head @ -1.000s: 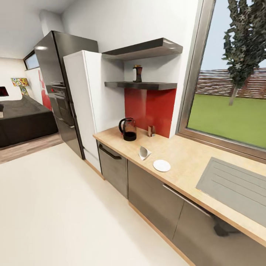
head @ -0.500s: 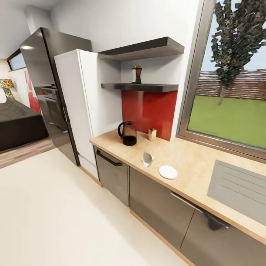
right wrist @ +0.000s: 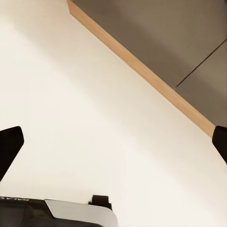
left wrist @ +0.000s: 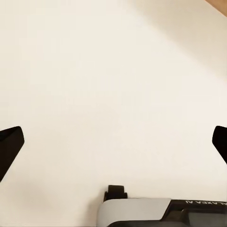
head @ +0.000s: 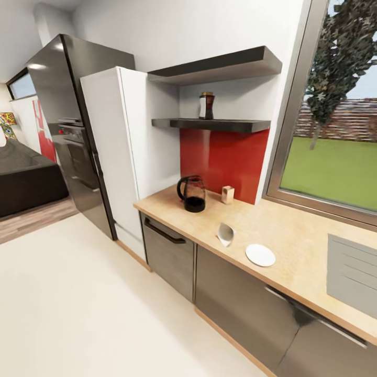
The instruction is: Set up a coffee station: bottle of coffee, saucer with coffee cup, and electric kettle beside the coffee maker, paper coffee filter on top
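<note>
Head view: the long light wood-look table (head: pixel 293 230) runs over grey cabinet fronts (head: pixel 230 298), with the grey inset sink (head: pixel 351 272) at its far right. The rounded clear-glass electric kettle with black loop handle (head: pixel 192 193) stands at the table's left end, near the red backsplash (head: pixel 222 162). A small tan block (head: pixel 227 194) sits just beside the kettle, against the backsplash. The thin white paper coffee filter (head: pixel 225 234) lies near the front edge, with the plain white round saucer (head: pixel 260 255) near it, apart. The small bottle of coffee with a mustard-yellow cap (head: pixel 206 106) stands upright on the lower dark grey floating shelf (head: pixel 212 124). A white tall cabinet (head: pixel 118 152) and a dark refrigerator (head: pixel 65 120) stand to the left.

Left wrist view — the left tool (left wrist: pixel 113 142) has its fingers spread wide over pale floor (left wrist: pixel 113 85), holding nothing.

Right wrist view — the right tool (right wrist: pixel 113 142) is likewise spread and holds nothing, above floor bordered by a wooden plinth strip (right wrist: pixel 142 71) under the cabinet fronts.
</note>
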### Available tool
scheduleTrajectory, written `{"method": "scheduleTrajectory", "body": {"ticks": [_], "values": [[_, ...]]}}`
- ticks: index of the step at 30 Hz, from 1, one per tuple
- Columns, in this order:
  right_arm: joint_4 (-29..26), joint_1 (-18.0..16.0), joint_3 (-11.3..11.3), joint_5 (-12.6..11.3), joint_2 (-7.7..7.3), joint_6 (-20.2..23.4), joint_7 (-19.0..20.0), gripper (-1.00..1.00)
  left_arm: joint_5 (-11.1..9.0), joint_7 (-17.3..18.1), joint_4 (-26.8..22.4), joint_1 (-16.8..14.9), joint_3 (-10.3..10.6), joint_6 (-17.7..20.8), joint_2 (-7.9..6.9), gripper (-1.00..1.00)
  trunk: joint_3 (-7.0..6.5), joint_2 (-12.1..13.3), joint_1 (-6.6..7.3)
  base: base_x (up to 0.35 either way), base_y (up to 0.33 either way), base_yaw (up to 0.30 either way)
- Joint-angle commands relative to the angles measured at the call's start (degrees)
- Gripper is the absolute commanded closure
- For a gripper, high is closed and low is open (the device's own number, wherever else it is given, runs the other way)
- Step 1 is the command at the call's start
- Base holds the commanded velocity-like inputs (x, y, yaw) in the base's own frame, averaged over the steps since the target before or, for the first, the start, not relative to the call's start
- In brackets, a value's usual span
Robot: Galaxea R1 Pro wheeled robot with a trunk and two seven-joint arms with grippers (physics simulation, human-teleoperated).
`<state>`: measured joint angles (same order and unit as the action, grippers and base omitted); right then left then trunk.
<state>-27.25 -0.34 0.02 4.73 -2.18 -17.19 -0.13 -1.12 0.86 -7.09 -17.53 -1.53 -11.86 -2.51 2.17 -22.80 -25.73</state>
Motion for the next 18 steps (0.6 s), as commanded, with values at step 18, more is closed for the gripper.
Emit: {"method": "scheduleTrajectory", "body": {"ticks": [18], "values": [[0.10, -0.06, -0.09, 0.44, 0.07, -0.13, -0.05, -1.00, -0.11, 0.06, 0.06, -0.05, -0.13, -0.18, 0.05, -1.00, -0.31, -0.12, -0.06, 0.158, 0.248, -0.135]]}}
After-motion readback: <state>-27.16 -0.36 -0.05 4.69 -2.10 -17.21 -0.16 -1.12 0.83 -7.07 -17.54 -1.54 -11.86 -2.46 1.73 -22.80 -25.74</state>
